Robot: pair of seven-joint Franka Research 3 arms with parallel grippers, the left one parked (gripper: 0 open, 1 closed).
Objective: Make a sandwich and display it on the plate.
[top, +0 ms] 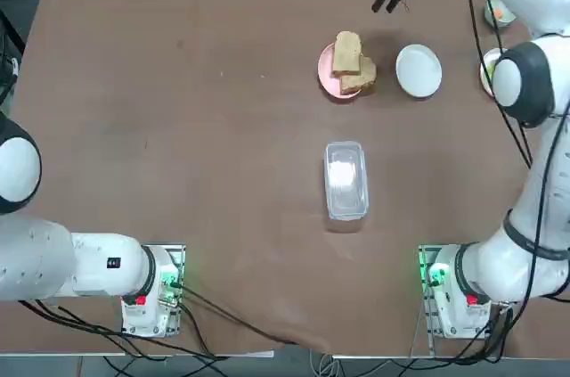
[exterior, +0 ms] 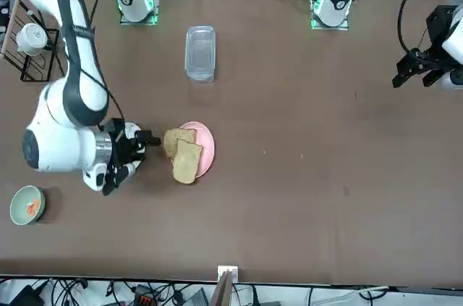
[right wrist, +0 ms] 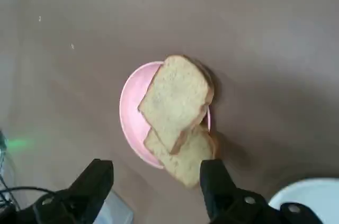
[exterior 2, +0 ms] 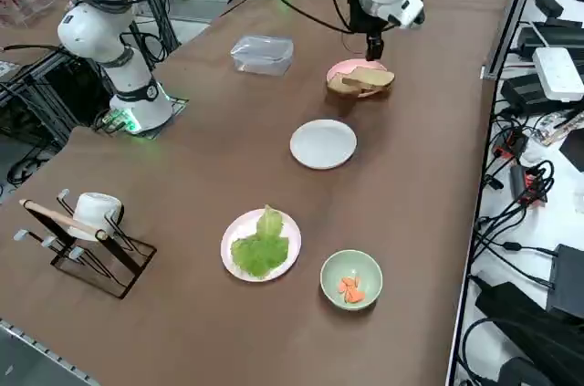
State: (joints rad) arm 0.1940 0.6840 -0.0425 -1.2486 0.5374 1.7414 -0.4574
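Note:
Two tan toasted bread slices (top: 349,62) (right wrist: 177,98) lie overlapping on a pink plate (top: 326,72) (right wrist: 128,114). Beside it sits the empty white plate (top: 419,70) (exterior 2: 323,143). Green lettuce (exterior 2: 261,245) rests apart on a second white plate (exterior 2: 235,232); no stacked sandwich is in view. My right gripper (right wrist: 156,181) (exterior 2: 374,46) (top: 386,1) hangs open above the table, over the bread's side nearest the white plate, holding nothing. In the front view its wrist hides the white plate.
A clear lidded container (top: 346,179) lies mid-table toward the robot's bases. A green bowl with orange pieces (exterior 2: 351,278) stands near the lettuce plate. A wire rack with a white mug (exterior 2: 87,222) sits at the table's right end. Cables trail along the far edge.

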